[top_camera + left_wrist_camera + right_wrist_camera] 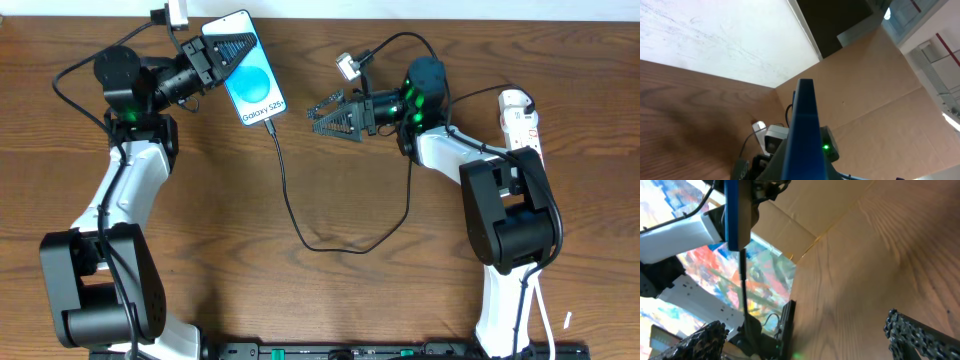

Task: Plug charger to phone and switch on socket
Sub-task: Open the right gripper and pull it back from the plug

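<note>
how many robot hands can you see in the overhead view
2: the left hand at upper left, gripping the phone; the right hand right of centre, open and empty.

Your left gripper (224, 48) grips the phone (256, 88), charger (289, 200) meeting its lower edge; your right gripper (324, 113) gapes nearby, socket (521, 118) far right.

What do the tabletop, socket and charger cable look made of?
Tabletop: wood or wood-look laminate, matte, with visible grain. Socket: apparently white moulded plastic, smooth. Charger: thin black cable, probably a rubber or PVC sheath, lying in loose curves.
</note>
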